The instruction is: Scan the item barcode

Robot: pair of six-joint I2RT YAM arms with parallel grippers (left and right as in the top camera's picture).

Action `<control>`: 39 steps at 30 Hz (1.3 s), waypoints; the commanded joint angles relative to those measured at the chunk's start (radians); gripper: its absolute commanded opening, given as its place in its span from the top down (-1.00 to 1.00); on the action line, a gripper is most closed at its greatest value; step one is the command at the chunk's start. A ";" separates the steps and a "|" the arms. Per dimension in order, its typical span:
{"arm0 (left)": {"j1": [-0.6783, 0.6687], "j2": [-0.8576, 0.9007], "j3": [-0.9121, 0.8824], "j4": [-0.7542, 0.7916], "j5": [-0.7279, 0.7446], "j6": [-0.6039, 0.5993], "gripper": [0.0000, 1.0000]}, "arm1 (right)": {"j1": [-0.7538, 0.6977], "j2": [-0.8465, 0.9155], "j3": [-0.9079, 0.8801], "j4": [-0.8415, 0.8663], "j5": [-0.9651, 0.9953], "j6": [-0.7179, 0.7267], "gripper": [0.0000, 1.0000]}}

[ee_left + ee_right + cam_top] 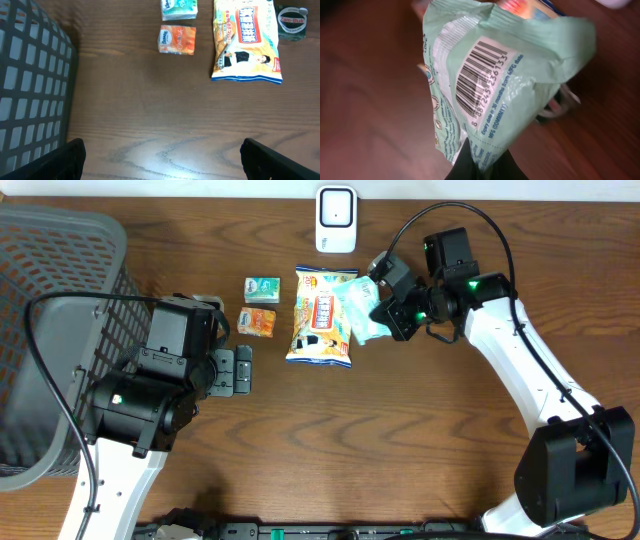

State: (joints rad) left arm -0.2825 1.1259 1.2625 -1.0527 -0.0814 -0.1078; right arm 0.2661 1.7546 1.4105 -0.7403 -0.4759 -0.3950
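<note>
A mint-green packet hangs above the table, pinched at its lower edge by my right gripper, which is shut on it. Its black barcode faces the right wrist camera. From overhead the packet sits beside the right gripper, below the white scanner at the table's far edge. My left gripper stands open over bare wood, and nothing lies between its fingers.
A grey mesh basket fills the left side. A yellow-and-blue snack bag, a small green pack and an orange pack lie mid-table. A green Zam-Buk tin sits by the snack bag.
</note>
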 commanded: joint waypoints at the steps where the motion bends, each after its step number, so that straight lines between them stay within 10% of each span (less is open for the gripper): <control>1: 0.000 0.003 0.013 -0.005 -0.006 0.001 -0.96 | 0.003 -0.018 0.014 -0.001 0.288 0.066 0.98; 10: 0.000 0.003 0.013 -0.005 -0.006 0.001 -0.96 | -0.008 -0.009 -0.002 -0.003 0.871 0.171 0.98; 36: 0.000 0.003 0.013 -0.005 -0.006 0.001 -0.96 | -0.062 0.295 -0.045 0.124 1.208 0.070 0.93; 39: 0.000 0.003 0.013 -0.005 -0.006 0.001 -0.95 | -0.048 0.295 -0.045 0.103 1.118 0.088 0.46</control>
State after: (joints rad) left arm -0.2825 1.1259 1.2625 -1.0527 -0.0814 -0.1078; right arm 0.1993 2.0384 1.3643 -0.6254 0.6964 -0.3180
